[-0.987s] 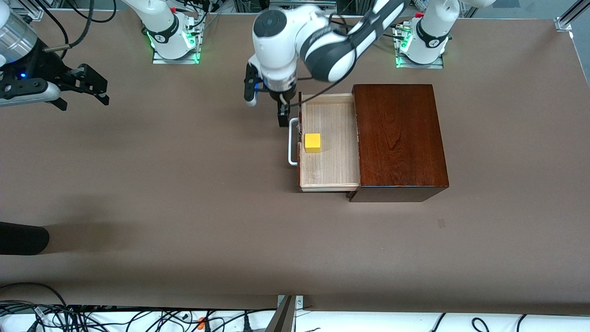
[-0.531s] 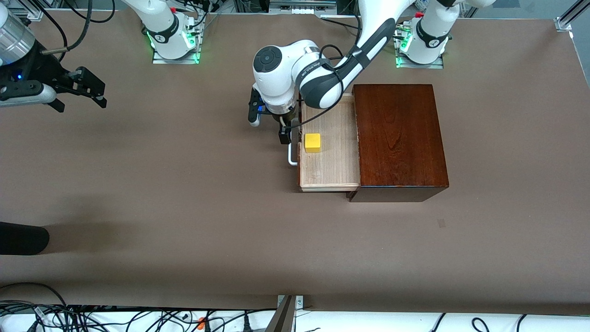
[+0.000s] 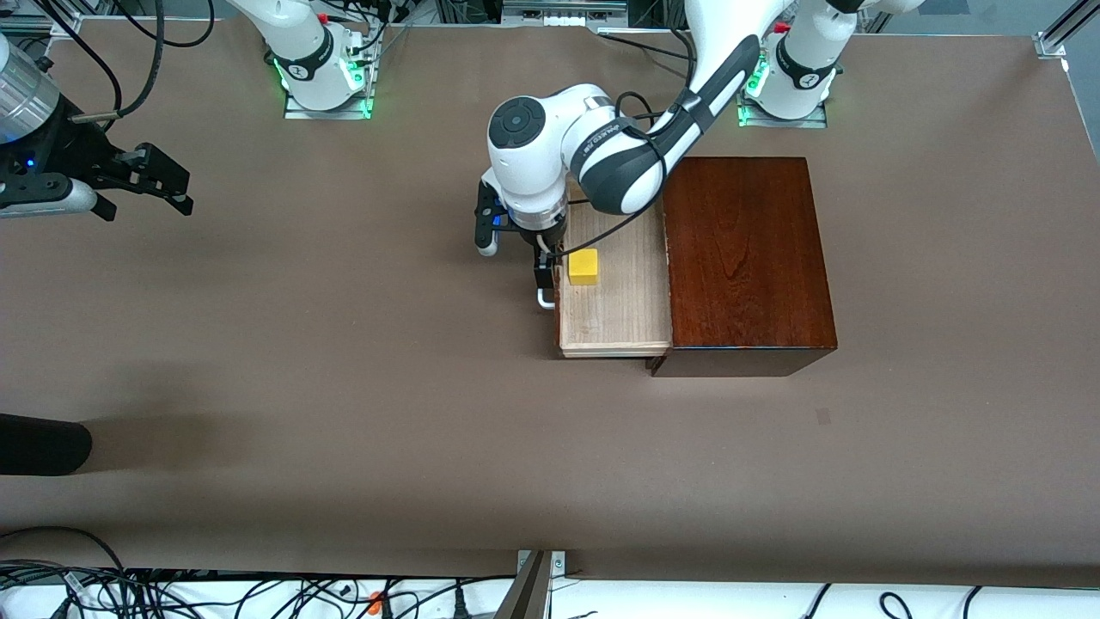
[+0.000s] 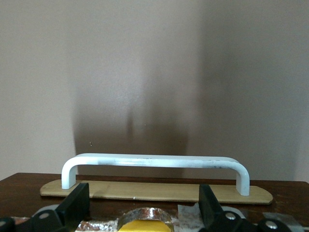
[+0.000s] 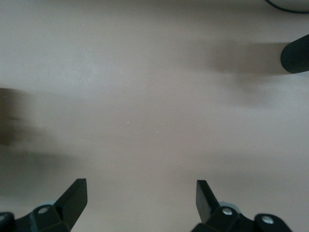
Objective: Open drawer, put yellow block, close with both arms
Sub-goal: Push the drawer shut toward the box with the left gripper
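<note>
While open, left gripper (image 3: 545, 277) at handle (image 4: 154, 166), yellow block (image 3: 583, 266) beside

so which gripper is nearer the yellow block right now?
Left. The left gripper is down at the drawer front by the white handle, right beside the yellow block. The right gripper is open, up over bare table at the right arm's end.

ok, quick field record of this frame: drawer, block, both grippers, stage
drawer: pulled out of the wooden box
yellow block: in the drawer, close to its front
handle: white, nothing gripping it
left gripper: open, at the drawer front over the handle
right gripper: open, waiting above bare table at the right arm's end
stage: block in, drawer not yet closed
</note>
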Tool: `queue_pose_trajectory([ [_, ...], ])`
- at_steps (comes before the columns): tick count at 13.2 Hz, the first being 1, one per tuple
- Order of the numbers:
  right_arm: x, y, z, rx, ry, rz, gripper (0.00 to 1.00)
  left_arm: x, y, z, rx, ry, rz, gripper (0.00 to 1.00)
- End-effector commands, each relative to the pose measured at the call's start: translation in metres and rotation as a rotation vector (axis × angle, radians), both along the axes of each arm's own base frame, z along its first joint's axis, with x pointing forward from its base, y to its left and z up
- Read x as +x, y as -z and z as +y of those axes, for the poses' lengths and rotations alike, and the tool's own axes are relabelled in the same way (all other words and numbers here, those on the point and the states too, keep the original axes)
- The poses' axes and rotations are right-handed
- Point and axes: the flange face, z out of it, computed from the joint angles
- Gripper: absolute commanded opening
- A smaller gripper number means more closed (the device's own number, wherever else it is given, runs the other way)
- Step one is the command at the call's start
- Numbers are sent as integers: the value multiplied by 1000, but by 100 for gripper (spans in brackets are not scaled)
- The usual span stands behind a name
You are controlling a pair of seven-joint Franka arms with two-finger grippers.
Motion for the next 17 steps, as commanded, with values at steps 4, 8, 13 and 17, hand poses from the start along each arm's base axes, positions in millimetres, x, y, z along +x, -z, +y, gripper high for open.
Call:
queue_pose_trajectory([
  [4, 13, 1, -7, 7, 22, -33, 100, -2, -4, 16, 119, 21, 1, 100],
  [8, 15, 1, -4, 12, 18, -50, 100, -4, -11, 33, 229, 9, 26, 100],
  [13, 19, 4, -6, 13, 22, -57, 100, 4, -14, 54, 286, -21, 40, 100],
  [17, 21, 2, -6, 16, 25, -76, 100, 16, -12, 75, 319, -59, 65, 100],
])
